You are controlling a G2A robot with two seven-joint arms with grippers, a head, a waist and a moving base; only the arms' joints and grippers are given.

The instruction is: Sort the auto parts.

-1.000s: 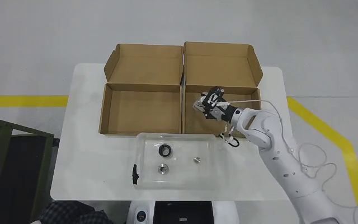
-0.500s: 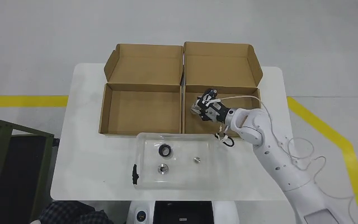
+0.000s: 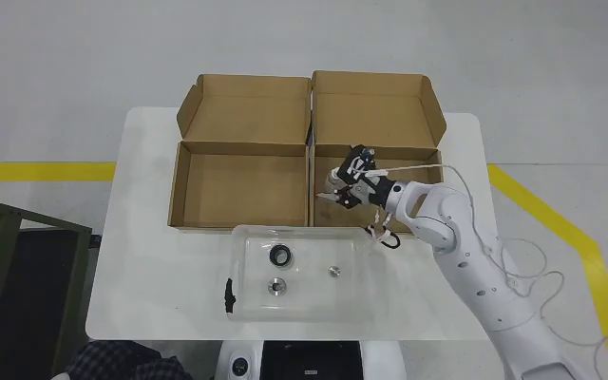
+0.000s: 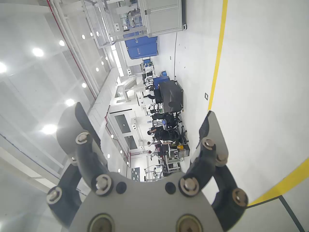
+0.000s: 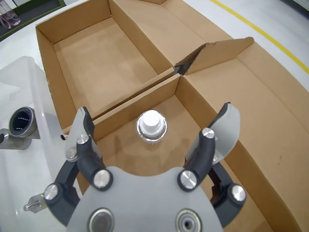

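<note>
Compared with a second ago, finds the right gripper (image 3: 340, 180) slid a little toward the wall shared by the two boxes, fingers now spread wider. From above, places it low over the right box (image 3: 332, 217), near that box's left end, jaws apart and gripping nothing. Beside it, sees the left box (image 3: 242, 188), lid folded back like its neighbour's. Nearer the robot, on the table (image 3: 142, 247), notes a clear tray (image 3: 249, 237) just in front of the boxes, with a dark ring (image 3: 280, 256), a round metal part (image 3: 276, 286) and a small silver part (image 3: 333, 271) inside, apart from one another, and a black clip (image 3: 229, 294) at the tray's left edge. In the left wrist view, shows the left gripper (image 4: 144, 109) spread wide, holding nothing, aimed out at a hall floor with a yellow line (image 4: 218, 49). In the right wrist view, shows the right gripper (image 5: 155, 107) open above the right box (image 5: 190, 107); finds a white-and-silver part (image 5: 151, 127) upright on the box floor, between and below the fingers, free of both pads, near the wall next to the left box (image 5: 101, 56). Off to one side, catches the tray (image 5: 24, 73) with a metal cylinder (image 5: 23, 123) in it.
</note>
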